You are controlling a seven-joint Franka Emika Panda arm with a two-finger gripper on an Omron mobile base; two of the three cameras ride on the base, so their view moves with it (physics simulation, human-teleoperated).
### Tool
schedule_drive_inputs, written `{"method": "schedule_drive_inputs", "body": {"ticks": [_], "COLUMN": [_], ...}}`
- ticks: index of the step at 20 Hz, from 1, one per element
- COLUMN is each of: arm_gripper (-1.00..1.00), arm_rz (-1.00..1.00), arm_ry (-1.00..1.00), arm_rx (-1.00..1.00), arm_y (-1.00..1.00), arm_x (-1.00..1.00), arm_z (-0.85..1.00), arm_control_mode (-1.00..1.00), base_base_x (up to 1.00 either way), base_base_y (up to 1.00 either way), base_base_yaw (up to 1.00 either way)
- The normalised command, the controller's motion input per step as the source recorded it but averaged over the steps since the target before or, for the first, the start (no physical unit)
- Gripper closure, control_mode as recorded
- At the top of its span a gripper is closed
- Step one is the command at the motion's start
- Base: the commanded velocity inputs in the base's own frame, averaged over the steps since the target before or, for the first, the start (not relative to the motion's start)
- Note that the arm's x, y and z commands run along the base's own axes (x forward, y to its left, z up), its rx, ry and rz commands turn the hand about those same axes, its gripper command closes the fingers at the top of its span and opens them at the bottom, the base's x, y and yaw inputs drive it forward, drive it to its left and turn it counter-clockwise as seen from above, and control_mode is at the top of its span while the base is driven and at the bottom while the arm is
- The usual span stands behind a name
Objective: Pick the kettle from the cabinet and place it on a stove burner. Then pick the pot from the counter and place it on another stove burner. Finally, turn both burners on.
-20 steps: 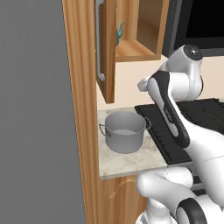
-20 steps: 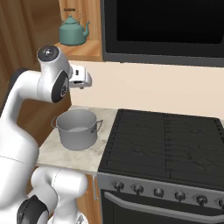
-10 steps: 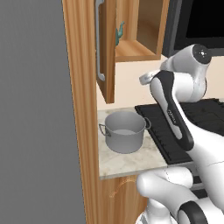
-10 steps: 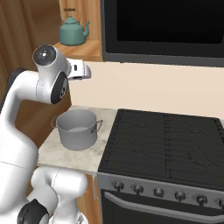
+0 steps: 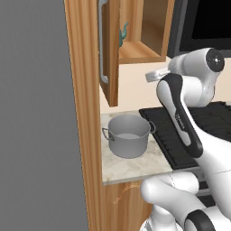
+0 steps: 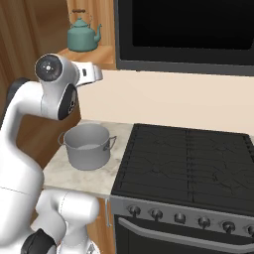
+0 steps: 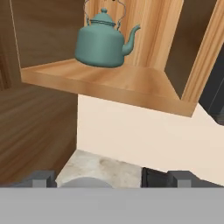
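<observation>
1. The kettle [image 7: 101, 43] sits upright on the open shelf of the cabinet [image 7: 131, 83], spout pointing to the right in the hand view, thin arched handle standing above the lid. It is above and ahead of the gripper [image 7: 111, 178], well apart from it, with nothing touching it.

2. The gripper is released: its two finger tips [image 7: 40, 178] stand wide apart at the bottom of the hand view with nothing between them. In the right base view the hand is just below the shelf level, aimed toward the cabinet.

3. The step in hand, as I judge it, is the reach for the kettle. To do it well, the hand should rise until the shelf edge is clear beneath the fingers, then go straight in over the board without scraping it.

4. The kettle's rounded body looks wide for the jaws, and the arched handle is the thinner hold. Either way, centre the fingers before closing, so the kettle does not twist or slide back on the shelf.

5. The cabinet door [image 5: 109, 49] hangs open to the gripper's left, so the approach should keep off it.

6. Below the gripper, the pot [image 6: 88, 146] stands on the counter [image 6: 58, 171], just beside the stove burners [image 6: 191, 163], which are bare. The lift-out should carry the kettle wide of the pot.
</observation>
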Motion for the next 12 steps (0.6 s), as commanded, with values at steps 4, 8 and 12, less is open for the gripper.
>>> {"method": "schedule_drive_inputs", "body": {"ticks": [4,8,12], "arm_gripper": [-1.00,-1.00,-1.00], "arm_rz": [0.01,0.00,0.01], "arm_ry": [-0.13,-0.10,-0.07], "arm_rx": [-0.01,-0.02,-0.02], "arm_y": [0.04,0.05,0.07], "arm_x": [0.00,0.00,0.00], "arm_z": [0.29,0.34,0.32], "arm_control_mode": [-1.00,-1.00,-1.00], "base_base_x": [0.00,0.00,0.00], "base_base_y": [0.00,0.00,0.00], "base_base_yaw": [0.00,0.00,0.00]}}
